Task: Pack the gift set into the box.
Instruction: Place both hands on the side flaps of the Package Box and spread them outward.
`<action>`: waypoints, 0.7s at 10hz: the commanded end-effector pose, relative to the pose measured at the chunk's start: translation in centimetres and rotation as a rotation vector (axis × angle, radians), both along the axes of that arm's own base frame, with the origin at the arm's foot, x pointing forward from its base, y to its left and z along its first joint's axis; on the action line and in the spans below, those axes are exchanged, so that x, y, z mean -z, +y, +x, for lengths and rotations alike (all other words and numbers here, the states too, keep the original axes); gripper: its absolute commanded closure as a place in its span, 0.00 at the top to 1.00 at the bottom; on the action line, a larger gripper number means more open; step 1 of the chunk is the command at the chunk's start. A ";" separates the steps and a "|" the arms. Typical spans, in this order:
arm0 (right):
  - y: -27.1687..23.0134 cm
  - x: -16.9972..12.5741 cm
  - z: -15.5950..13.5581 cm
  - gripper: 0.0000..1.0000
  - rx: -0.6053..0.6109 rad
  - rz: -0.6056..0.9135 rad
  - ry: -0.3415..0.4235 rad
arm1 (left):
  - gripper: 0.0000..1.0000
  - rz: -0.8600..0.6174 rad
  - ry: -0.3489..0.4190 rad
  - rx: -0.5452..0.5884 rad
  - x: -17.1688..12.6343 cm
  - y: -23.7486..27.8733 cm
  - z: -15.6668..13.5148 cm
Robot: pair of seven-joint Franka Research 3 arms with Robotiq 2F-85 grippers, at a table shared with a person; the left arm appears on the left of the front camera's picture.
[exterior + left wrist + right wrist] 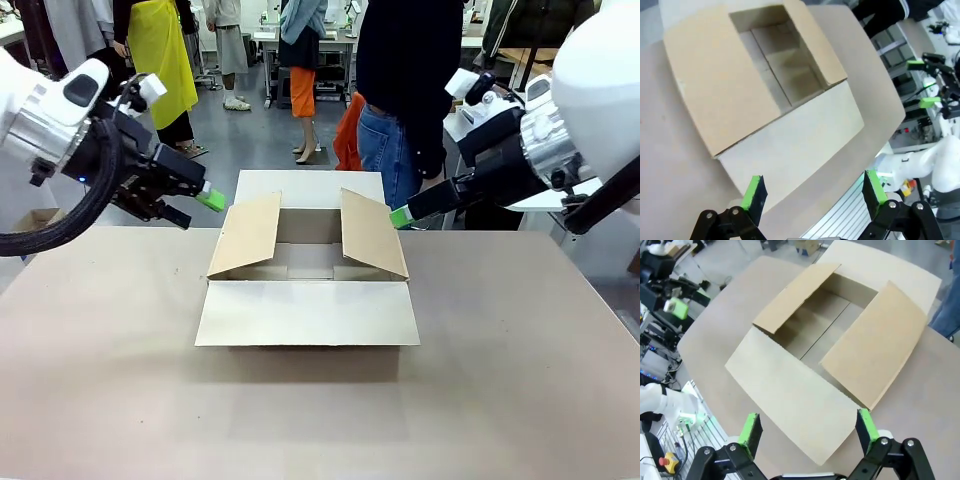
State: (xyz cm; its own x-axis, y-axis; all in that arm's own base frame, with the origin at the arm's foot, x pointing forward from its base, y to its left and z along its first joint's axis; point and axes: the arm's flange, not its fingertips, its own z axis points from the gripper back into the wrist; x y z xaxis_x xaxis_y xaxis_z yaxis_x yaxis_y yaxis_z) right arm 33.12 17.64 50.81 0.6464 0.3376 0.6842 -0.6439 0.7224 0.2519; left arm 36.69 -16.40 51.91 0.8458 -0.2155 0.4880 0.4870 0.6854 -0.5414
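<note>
The box sits mid-table, top open; its six o'clock flap lies folded out flat toward the robot, the twelve o'clock flap is folded out the far way, and the three and nine o'clock flaps stand tilted up over the opening; the floor inside shows its centre seam; the left gripper hangs in the air at the box's ten o'clock, near the nine o'clock flap, fingers spread wide apart; the right gripper hangs at two o'clock, near the three o'clock flap, fingers likewise parted; a person stands at twelve o'clock beyond the table.
</note>
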 end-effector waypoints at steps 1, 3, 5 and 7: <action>0.3 1.6 0.2 1.00 0.044 0.017 -0.031 | 1.00 0.099 -0.024 -0.005 -1.9 -3.9 3.0; -0.1 1.8 0.4 1.00 0.091 0.019 -0.064 | 1.00 0.209 0.005 -0.017 -2.1 -9.5 7.3; 0.1 0.6 0.6 1.00 0.040 -0.001 -0.016 | 1.00 0.341 -0.004 -0.060 -1.1 -14.0 10.3; 0.1 0.6 0.6 1.00 0.040 -0.001 -0.016 | 1.00 0.420 -0.014 -0.166 0.4 -16.6 13.6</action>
